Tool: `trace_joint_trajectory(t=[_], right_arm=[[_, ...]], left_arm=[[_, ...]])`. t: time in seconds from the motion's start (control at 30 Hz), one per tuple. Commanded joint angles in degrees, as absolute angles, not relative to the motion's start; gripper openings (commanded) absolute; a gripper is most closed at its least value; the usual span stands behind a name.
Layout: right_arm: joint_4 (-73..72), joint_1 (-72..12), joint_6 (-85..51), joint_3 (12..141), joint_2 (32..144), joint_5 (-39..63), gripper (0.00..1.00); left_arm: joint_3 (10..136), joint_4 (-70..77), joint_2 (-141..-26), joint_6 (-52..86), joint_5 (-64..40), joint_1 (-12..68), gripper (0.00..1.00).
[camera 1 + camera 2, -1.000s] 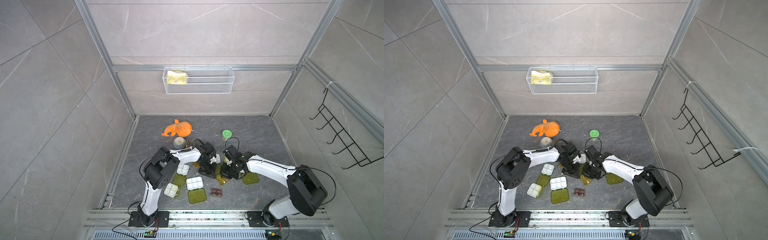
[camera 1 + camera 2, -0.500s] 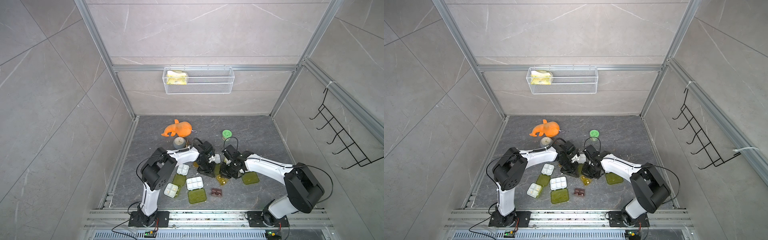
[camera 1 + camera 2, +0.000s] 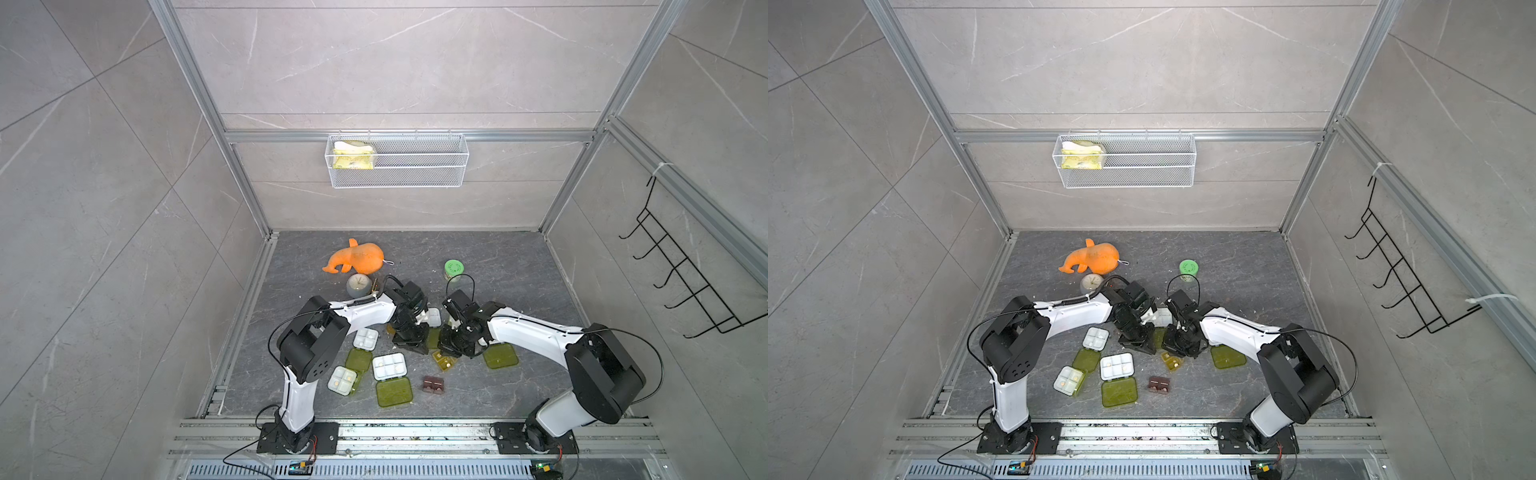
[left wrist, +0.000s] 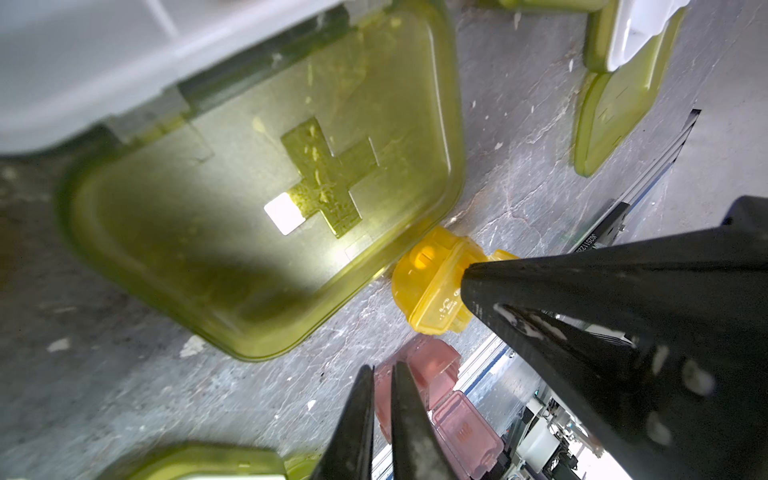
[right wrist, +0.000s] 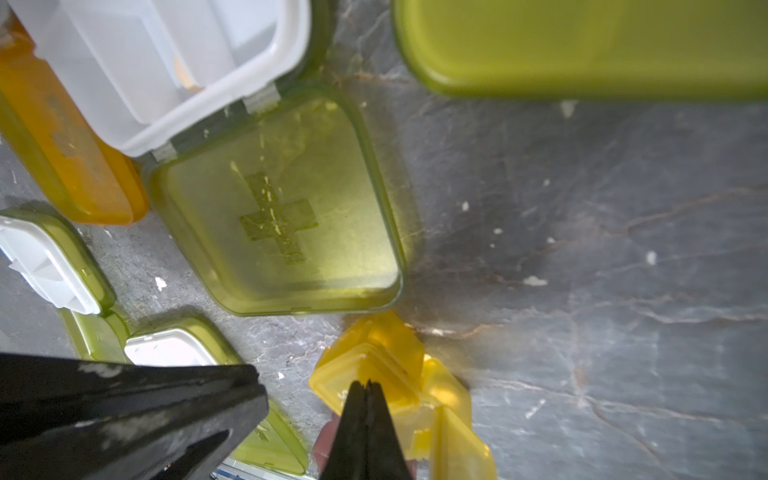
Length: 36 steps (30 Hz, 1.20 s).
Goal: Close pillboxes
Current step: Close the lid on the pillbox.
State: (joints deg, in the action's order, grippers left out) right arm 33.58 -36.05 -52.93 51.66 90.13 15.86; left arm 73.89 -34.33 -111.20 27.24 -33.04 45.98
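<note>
Finds the right fingers [image 5: 365, 395] pressed flat together, clamping nothing, tips down on the small amber box [image 5: 386, 361]. Places that box on the grey tabletop [image 3: 519, 266], between the two arms, just beside the corner of a flung-open yellow-green lid [image 5: 278, 216] hinged to its white tray [image 5: 166, 62]. Shows one amber flap tilted up. Sees an orange lid [image 5: 70, 166] tucked against the same tray.

Shows the left fingers [image 4: 363, 399] almost together, only a slit between them, gripping nothing, hanging low near a small reddish box [image 4: 432, 374]; cannot tell whether touching anything.

Sets both pairs of fingers side by side at mid-tabletop in both top views. Counts three more pillboxes lying open toward the left arm's base: a far four-cell tray [image 3: 366, 338], a six-cell tray [image 3: 389, 366] with its own lid flat in front, and a near four-cell tray [image 3: 342, 380]. Notes a green-topped pillbox [image 3: 500, 356] beside the right arm, open or closed not to be told.
</note>
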Motion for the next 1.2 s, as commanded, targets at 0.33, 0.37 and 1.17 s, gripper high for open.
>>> trace_joint_trajectory(t=[0.33,0.37,1.17], right_arm=[[35.1,-36.6,-52.2,50.2,91.4,14.9,0.00],[35.1,-36.6,-52.2,50.2,91.4,14.9,0.00],[35.1,-36.6,-52.2,50.5,90.8,15.2,0.00]], left_arm=[[75.5,-33.4,-109.6,27.6,-35.3,48.1,0.13],[75.9,-33.3,-110.0,27.6,-35.4,48.5,0.11],[77.2,-30.2,-115.2,29.8,-35.6,49.7,0.01]])
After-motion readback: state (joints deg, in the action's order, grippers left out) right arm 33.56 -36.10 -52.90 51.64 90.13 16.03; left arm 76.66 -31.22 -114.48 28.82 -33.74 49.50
